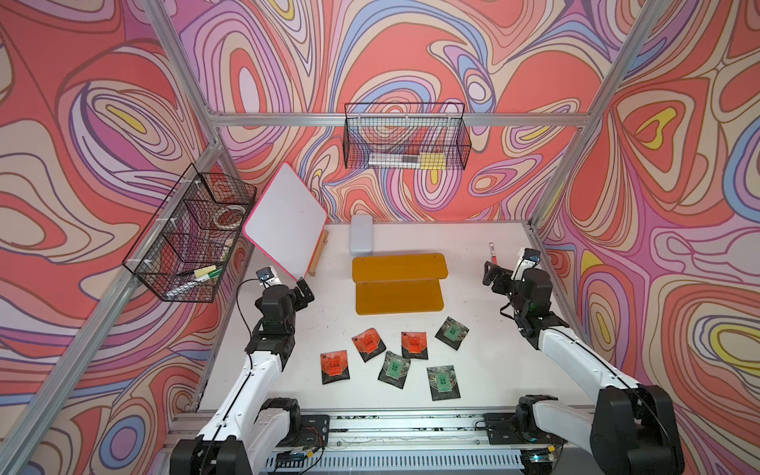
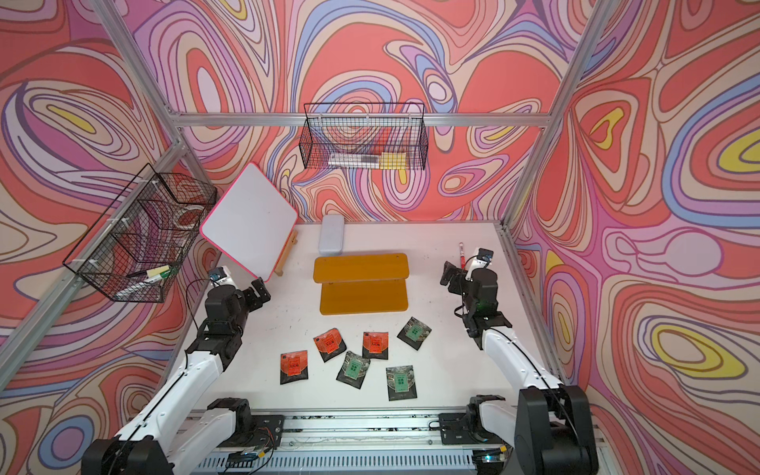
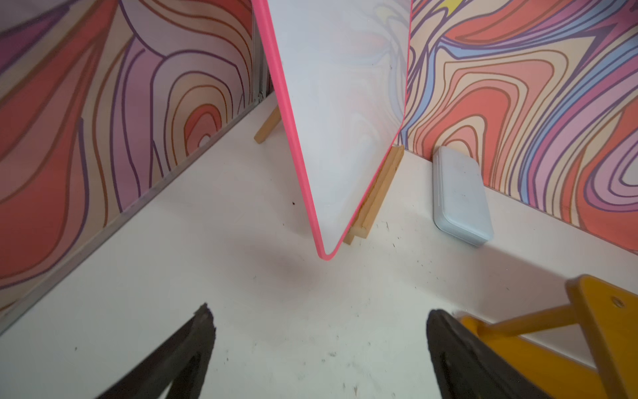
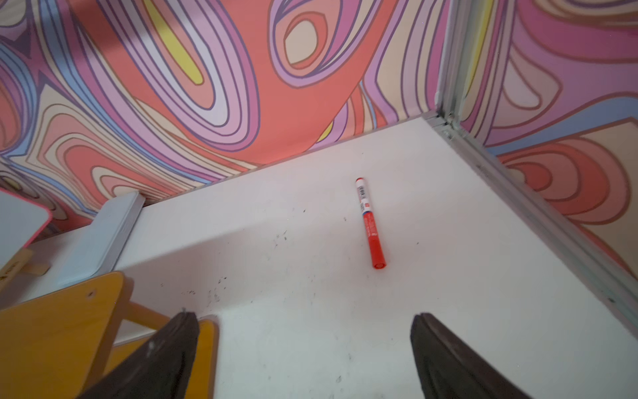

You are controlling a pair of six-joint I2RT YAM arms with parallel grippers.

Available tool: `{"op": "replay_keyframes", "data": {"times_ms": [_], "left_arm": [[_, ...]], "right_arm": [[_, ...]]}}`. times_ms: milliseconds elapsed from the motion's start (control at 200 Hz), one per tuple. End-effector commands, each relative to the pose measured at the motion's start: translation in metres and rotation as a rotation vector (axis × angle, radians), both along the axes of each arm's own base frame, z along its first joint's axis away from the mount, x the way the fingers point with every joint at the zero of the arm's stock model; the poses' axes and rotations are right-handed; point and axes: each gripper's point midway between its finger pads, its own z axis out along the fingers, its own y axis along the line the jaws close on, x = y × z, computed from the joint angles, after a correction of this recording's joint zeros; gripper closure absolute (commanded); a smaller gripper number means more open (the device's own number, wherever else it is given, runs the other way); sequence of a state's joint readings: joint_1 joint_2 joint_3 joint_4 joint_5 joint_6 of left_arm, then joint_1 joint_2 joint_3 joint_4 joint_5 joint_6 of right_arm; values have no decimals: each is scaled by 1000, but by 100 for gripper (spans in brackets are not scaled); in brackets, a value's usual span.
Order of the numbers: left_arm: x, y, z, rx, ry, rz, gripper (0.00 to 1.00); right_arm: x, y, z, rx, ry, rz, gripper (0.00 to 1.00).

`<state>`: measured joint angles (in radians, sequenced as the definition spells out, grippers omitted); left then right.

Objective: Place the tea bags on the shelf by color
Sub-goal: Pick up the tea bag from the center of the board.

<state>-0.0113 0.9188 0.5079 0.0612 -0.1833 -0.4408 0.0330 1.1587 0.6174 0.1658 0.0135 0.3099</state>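
Observation:
Three orange-red tea bags (image 1: 334,366) (image 1: 368,344) (image 1: 413,344) and three green tea bags (image 1: 452,332) (image 1: 394,369) (image 1: 443,382) lie flat and scattered on the white table, in front of the shelf. The mustard-yellow two-tier shelf (image 1: 399,283) (image 2: 362,283) stands mid-table with both tiers bare. My left gripper (image 1: 304,288) (image 3: 319,317) hovers open off the shelf's left end, holding nothing. My right gripper (image 1: 491,277) (image 4: 303,319) hovers open off its right end, also holding nothing. The wrist views show only a shelf corner (image 3: 600,331) (image 4: 58,328); no tea bags appear there.
A white pink-edged board (image 1: 283,222) leans on a wooden stand at the back left. A pale blue case (image 1: 361,233) lies behind the shelf. A red marker (image 1: 492,255) (image 4: 370,224) lies at the back right. Black wire baskets (image 1: 189,234) (image 1: 405,137) hang on the walls.

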Motion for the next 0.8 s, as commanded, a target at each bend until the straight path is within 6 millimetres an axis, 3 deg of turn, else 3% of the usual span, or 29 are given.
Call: {"op": "replay_keyframes", "data": {"times_ms": [0, 300, 561, 796], "left_arm": [[-23, -18, -22, -151, 163, -43, 1], [-57, -83, -60, -408, 423, -261, 1], [-90, -102, -80, -391, 565, -280, 1], [-123, -104, -100, -422, 655, -246, 1]], "right_arm": [[-25, 31, -31, 156, 218, 131, 2], [-67, 99, -46, 375, 369, 398, 2], [-102, 159, -47, 375, 435, 519, 2], [-131, 206, -54, 403, 507, 611, 2]]}}
